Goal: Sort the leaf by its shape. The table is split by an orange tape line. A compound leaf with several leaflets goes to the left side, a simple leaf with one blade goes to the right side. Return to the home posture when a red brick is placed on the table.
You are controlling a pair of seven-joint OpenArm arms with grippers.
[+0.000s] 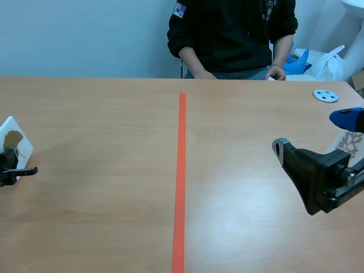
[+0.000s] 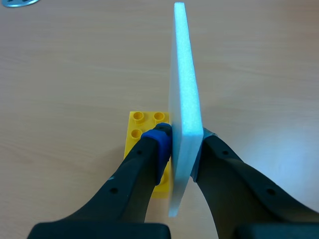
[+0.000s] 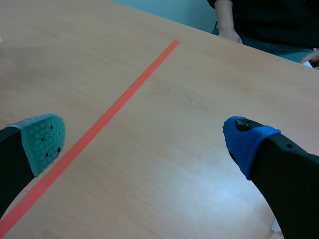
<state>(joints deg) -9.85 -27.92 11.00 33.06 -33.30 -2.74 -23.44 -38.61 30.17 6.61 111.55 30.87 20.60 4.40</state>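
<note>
White foam card [image 2: 185, 84] showing an olive-brown leaf [image 1: 11, 139] stands upright, pinched edge-on between the fingers of my left tool [image 2: 184, 142]. It is at the far left of the wooden counter [image 1: 114, 114], well apart from the orange tape line [image 1: 181, 170]. A yellow brick [image 2: 142, 124] lies under it. My right tool [image 3: 149, 139] hangs spread wide over the right half.

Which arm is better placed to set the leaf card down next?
Left. The left gripper is shut on the upright white card, far left of the orange tape line. The right gripper is open with nothing between its fingers, across the line.
</note>
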